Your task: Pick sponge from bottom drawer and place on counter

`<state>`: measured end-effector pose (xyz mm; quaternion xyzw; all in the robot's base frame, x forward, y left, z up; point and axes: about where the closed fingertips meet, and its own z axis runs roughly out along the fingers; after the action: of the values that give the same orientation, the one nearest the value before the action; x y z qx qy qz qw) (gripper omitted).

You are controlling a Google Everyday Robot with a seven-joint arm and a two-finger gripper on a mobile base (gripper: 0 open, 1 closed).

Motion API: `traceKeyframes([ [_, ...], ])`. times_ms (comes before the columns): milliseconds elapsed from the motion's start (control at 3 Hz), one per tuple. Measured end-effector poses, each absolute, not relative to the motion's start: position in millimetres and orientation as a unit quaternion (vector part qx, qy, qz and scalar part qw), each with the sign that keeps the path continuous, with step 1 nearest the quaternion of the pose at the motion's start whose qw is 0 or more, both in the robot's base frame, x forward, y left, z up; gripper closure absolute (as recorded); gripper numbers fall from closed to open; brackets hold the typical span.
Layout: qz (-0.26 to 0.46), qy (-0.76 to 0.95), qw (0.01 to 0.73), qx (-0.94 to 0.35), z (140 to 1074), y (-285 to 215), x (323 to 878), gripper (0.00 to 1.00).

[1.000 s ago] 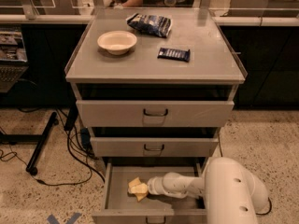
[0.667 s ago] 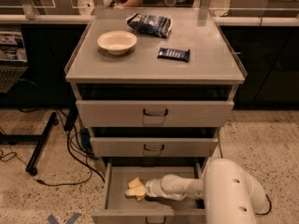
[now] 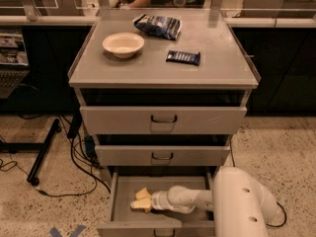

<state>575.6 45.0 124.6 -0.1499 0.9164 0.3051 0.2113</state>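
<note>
The bottom drawer (image 3: 124,189) is pulled open under two closed grey drawers. My gripper (image 3: 140,200) reaches into it from the right, low over the drawer floor near its left-middle, on a white arm (image 3: 185,199). A pale-yellow mass sits at the gripper's tip: the sponge, separate from the gripper's own white end. The counter (image 3: 153,70) is the grey cabinet top above.
On the counter stand a cream bowl (image 3: 123,44), a dark snack bag (image 3: 159,26) and a dark wrapped bar (image 3: 183,57). My white arm housing (image 3: 242,204) fills the lower right. Cables (image 3: 79,154) and a black stand leg (image 3: 43,151) lie on the floor at left.
The gripper has slid slightly to the left inside the bottom drawer. Nothing else has moved.
</note>
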Motion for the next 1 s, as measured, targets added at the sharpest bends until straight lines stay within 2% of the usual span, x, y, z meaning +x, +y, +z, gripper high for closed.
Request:
traceKeyframes([
  [333,0.277,0.925,0.193,-0.174,111.9,49.5,555.5,0.00],
  [1000,0.277,0.925,0.193,-0.174,119.0,49.5,555.5,0.00],
])
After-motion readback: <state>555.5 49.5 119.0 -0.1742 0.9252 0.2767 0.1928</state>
